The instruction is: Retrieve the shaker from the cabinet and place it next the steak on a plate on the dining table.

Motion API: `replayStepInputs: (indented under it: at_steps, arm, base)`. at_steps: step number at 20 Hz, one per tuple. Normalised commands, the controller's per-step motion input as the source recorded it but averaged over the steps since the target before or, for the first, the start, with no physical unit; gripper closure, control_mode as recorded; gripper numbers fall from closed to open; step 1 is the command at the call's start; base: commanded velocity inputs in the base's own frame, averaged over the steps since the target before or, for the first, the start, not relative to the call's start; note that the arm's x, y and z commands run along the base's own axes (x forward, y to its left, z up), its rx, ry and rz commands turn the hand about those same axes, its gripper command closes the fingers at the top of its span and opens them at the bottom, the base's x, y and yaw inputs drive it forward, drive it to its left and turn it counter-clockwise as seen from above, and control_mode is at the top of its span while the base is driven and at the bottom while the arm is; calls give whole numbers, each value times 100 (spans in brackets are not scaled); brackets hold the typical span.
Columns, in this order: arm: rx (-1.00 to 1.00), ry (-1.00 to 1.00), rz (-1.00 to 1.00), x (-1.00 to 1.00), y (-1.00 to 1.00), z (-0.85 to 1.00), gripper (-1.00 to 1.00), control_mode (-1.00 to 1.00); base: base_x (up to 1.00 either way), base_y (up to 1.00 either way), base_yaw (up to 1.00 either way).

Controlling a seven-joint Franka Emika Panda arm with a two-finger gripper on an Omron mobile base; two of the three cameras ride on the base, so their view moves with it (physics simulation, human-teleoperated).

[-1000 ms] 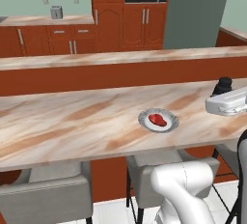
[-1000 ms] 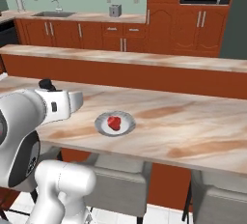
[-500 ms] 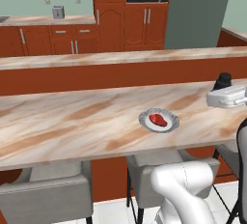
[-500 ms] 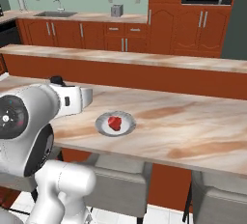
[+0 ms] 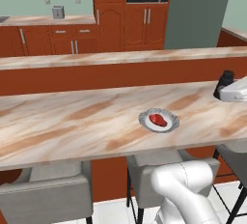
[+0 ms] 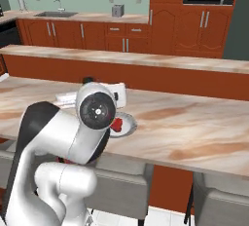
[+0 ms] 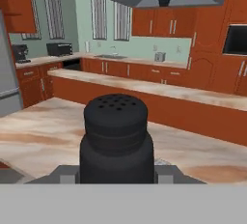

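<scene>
- Gripper (image 7: 116, 177) is closed on the shaker (image 7: 116, 136), which stands upright between its fingers in the hand view, its perforated black top facing the camera.
- From the left base camera, the robot's white hand (image 5: 234, 92) reaches in at the right edge above the worktop (image 5: 72, 126), with a small dark part, probably the shaker's top, showing just above it; whether it touches the stone cannot be told.
- From the right base camera, the arm's big white joint (image 6: 96, 110) stands in front of the hand, so the held shaker is hidden there but for its black top.
- On the worktop's beige-and-brown marbled stone lies the plate (image 5: 166, 125), a round silvery one with a scalloped rim, and the steak (image 5: 157, 119), a flat red piece, rests on it near the middle.
- In the left base view the hand is off to the right of the plate, apart from it, with bare stone between them.
- In the right base view the plate's rim (image 6: 129, 125) and a sliver of the red steak (image 6: 116, 124) peek out from behind the arm's joint.
- Grey stools (image 5: 46, 196) stand tucked under the near edge of the worktop.
- Behind it runs a raised ledge (image 5: 120, 58) with a marbled top, and beyond that reddish-brown cupboards (image 5: 144, 22) line the far wall.
</scene>
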Motion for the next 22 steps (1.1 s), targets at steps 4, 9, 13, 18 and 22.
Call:
replayStepInputs:
  at_steps: [4, 9, 13, 18, 22]
  arm:
    - [0, 0, 38, 31, -46, -43, 100, -100]
    - [0, 0, 35, 32, -48, -34, 100, -100]
    - [0, 0, 36, 26, -50, -36, 100, -100]
    - [-1, 4, 22, 33, -16, -42, 100, -100]
    - [-2, 3, 9, 34, 0, -41, 100, -100]
  base:
    - [0, 0, 0]
    - [0, 0, 0]
    - [0, 0, 0]
    - [0, 0, 0]
    - [0, 0, 0]
